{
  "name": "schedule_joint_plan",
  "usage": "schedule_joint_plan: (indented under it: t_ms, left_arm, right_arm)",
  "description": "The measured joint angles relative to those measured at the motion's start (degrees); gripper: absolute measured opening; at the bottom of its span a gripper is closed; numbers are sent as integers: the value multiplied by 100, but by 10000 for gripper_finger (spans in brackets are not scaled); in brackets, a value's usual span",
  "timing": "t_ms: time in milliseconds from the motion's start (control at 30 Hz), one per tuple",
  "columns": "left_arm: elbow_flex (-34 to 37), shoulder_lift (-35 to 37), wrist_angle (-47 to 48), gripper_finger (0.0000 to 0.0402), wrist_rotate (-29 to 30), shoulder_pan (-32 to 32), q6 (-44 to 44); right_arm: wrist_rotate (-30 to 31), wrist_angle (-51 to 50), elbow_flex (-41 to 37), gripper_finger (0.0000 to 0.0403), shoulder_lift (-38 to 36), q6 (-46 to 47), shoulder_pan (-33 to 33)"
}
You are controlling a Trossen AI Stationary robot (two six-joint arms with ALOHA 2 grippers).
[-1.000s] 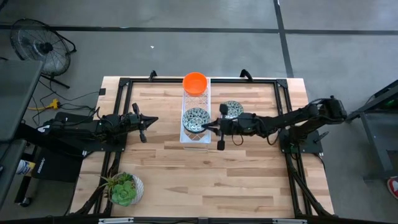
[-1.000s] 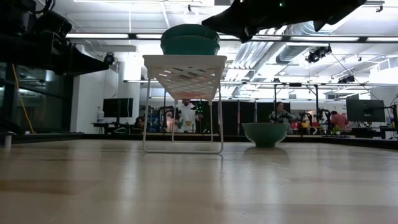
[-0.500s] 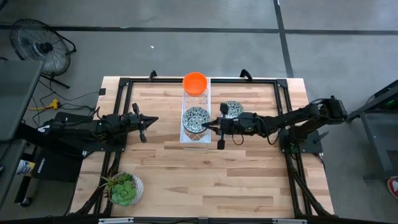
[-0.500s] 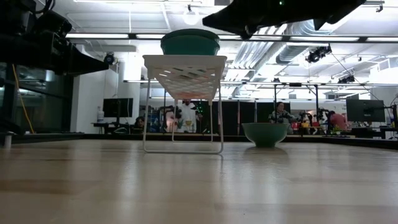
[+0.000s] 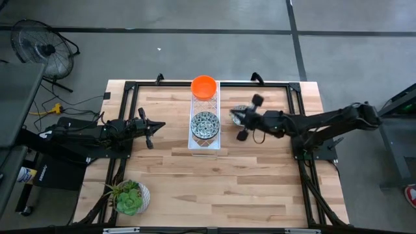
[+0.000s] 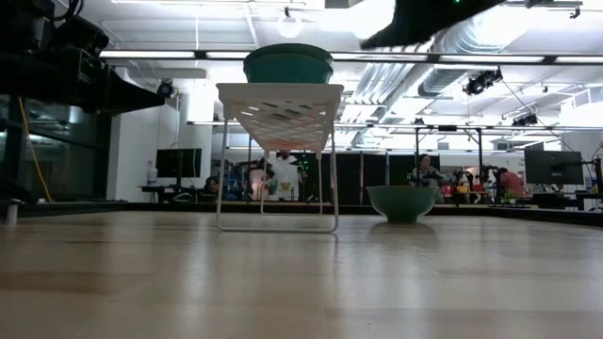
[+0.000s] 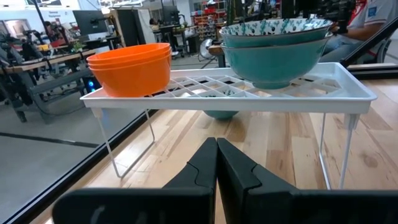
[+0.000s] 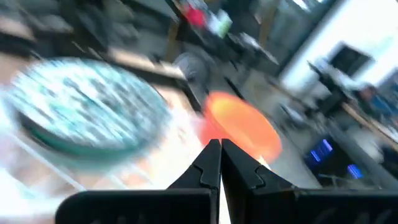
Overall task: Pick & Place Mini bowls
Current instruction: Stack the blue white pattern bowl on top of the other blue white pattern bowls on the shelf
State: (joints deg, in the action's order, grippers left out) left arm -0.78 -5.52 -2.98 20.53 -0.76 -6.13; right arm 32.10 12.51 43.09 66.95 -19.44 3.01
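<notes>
A white wire rack (image 5: 204, 144) stands mid-table. Plain orange bowls (image 5: 204, 86) (image 7: 130, 64) sit stacked on its far end. Blue-grey patterned bowls (image 5: 205, 123) (image 7: 273, 46) sit stacked on its near end. Another patterned bowl (image 5: 240, 109) (image 6: 402, 202) rests on the table right of the rack, partly hidden under my right arm. My right gripper (image 5: 233, 115) (image 8: 215, 149) is shut in the air above that bowl, pointing at the rack. My left gripper (image 5: 160, 125) (image 7: 216, 149) is shut, left of the rack.
A pot with a green plant (image 5: 132, 197) stands at the table's near left corner. A black frame rail (image 5: 208, 83) runs around the table's edge. Bare wood lies near of the rack. People and desks show in the room beyond.
My right gripper has drawn back from the patterned bowls on the rack toward the table's right and far edge, turning as it went. The top patterned bowl has sunk lower into the one beneath it.
</notes>
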Motion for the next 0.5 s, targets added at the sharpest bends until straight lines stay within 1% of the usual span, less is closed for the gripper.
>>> schedule_joint_plan:
  t_ms: [33, 100, 200, 267, 367, 500]
  left_arm:
    - [0, 1, 1, 1, 1, 0, 0]
    - [0, 1, -1, 1, 2, 1, 0]
    - [0, 0, 0, 1, 2, -1, 0]
    - [0, 0, 0, 1, 2, -1, 0]
    - [0, 1, 0, 1, 2, -1, 0]
    - [0, 2, 0, 1, 2, 1, 0]
  right_arm:
    - [101, -315, 0, 0, -111, 104, -83]
    - [107, -868, 0, 0, -293, 327, -286]
    - [-274, -1564, 0, 0, -519, 677, -683]
    - [-736, -1980, 0, 0, -592, 928, -1025]
    - [-1666, -2473, 0, 0, -593, 1291, -1607]
    - [-2694, -2904, 0, 0, -409, 1454, -2243]
